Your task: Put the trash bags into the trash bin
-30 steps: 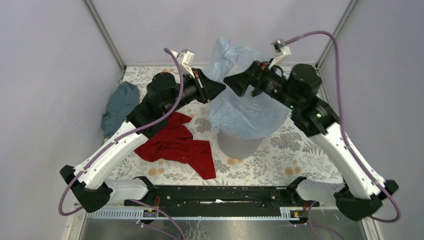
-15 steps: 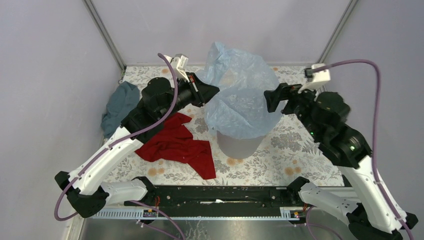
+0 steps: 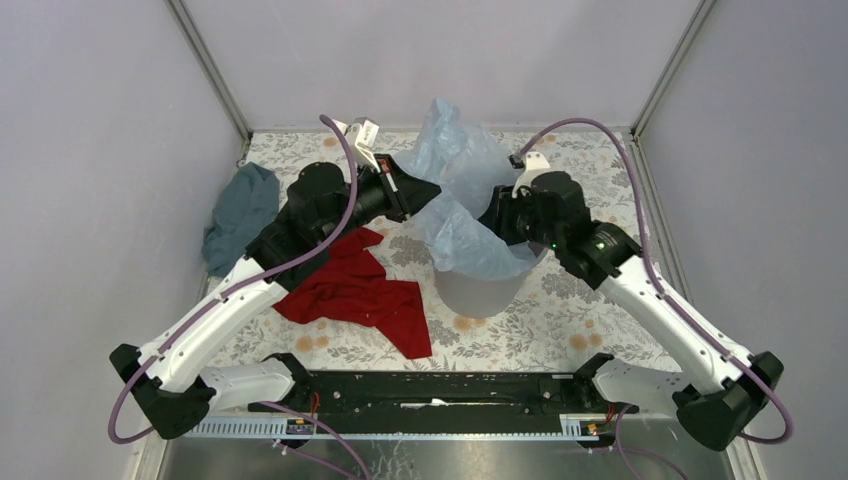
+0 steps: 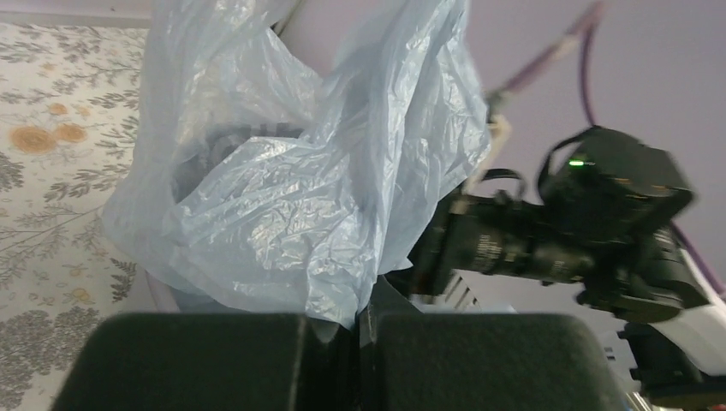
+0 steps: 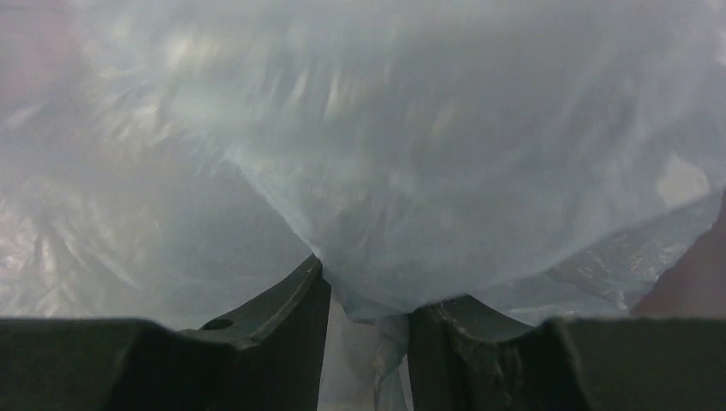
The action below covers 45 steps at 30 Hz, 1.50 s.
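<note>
The pale blue trash bag [image 3: 462, 185] drapes crumpled over the light grey trash bin [image 3: 478, 293], hiding its rim, and part of the film stands up behind. My left gripper [image 3: 436, 190] is at the bag's left edge, shut on a fold of film [image 4: 330, 282]; its tips [image 4: 364, 321] are pressed together. My right gripper [image 3: 492, 222] pushes into the bag from the right. In the right wrist view its jaws [image 5: 368, 300] stand partly apart with a loose strand of bag film [image 5: 428, 154] hanging between them, not pinched.
A red cloth [image 3: 355, 290] lies left of the bin and a teal-grey cloth [image 3: 240, 215] sits at the far left by the wall. The floral table cover [image 3: 590, 300] is enclosed by pale walls and metal corner posts.
My right gripper swung in from the right of the bag into its film, and its jaws narrowed. The billowed bag collapsed lower over the bin. The left gripper kept its hold.
</note>
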Each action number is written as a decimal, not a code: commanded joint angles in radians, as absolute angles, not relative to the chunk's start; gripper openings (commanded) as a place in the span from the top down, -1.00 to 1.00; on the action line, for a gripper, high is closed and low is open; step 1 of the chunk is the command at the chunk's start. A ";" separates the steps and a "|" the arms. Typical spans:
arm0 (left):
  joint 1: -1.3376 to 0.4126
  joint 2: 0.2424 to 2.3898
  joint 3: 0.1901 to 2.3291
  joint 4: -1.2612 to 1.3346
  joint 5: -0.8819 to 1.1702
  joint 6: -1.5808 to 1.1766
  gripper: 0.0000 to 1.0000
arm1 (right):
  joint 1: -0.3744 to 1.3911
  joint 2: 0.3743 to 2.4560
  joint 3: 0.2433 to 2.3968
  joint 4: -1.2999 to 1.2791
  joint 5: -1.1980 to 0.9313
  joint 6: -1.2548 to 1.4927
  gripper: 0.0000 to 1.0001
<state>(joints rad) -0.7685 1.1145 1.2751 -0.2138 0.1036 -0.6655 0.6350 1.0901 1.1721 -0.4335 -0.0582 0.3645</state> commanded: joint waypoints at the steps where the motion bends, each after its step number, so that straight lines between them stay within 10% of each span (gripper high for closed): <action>1: -0.766 1.113 1.264 -0.105 0.190 -0.694 1.00 | 0.639 1.128 1.113 -0.407 0.051 0.389 0.16; 25: -0.767 1.169 1.092 0.131 0.092 -0.719 1.00 | 0.632 1.394 0.983 0.335 -0.108 0.308 -0.04; 37: -0.767 1.174 1.135 0.097 0.110 -0.674 1.00 | 0.624 1.190 1.214 -0.440 0.069 0.226 -0.99; 45: -0.766 1.160 1.118 0.046 0.033 -0.640 1.00 | 0.624 1.042 1.318 -0.649 -0.027 0.235 -0.99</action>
<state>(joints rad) -0.7685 1.1973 1.0912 0.0414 0.0803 -0.6704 0.6273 1.0740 1.2507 -0.5064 0.0242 0.2432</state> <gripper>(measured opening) 0.008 0.993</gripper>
